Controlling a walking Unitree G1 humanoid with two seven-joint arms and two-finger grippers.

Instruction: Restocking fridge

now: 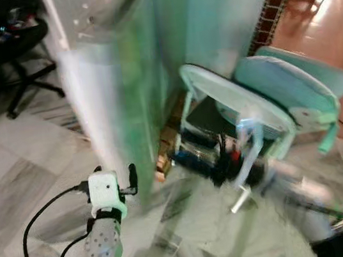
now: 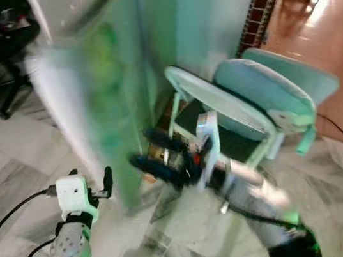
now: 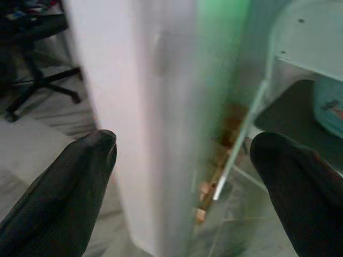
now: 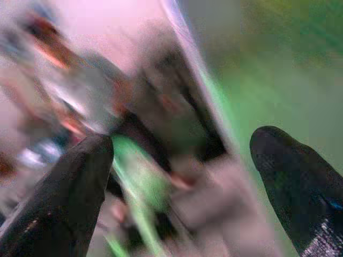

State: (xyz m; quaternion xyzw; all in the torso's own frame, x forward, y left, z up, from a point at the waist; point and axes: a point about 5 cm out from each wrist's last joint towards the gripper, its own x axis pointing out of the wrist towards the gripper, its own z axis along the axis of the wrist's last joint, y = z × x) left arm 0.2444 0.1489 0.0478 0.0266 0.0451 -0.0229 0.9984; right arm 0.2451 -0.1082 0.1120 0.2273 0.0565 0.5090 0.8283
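Observation:
The tall white fridge (image 1: 115, 98) stands shut at centre left, tinted green by blur. My left gripper (image 1: 131, 177) is low in front of its lower corner, close to the side wall. In the left wrist view its fingers (image 3: 64, 187) stand wide apart, open and empty, with the fridge's edge (image 3: 161, 123) between them. My right arm (image 2: 251, 187) is smeared by motion, reaching toward the gap beside the fridge. The right gripper (image 4: 179, 150) is open too, with only blurred dark and green shapes beyond its fingers.
Pale teal folded chairs (image 1: 281, 86) lean right of the fridge over a dark shelf (image 1: 206, 120). A black office chair (image 1: 18, 54) stands at the back left. A black cable (image 1: 37, 226) loops on the marble floor. Small brown bits (image 1: 160, 164) lie at the fridge's base.

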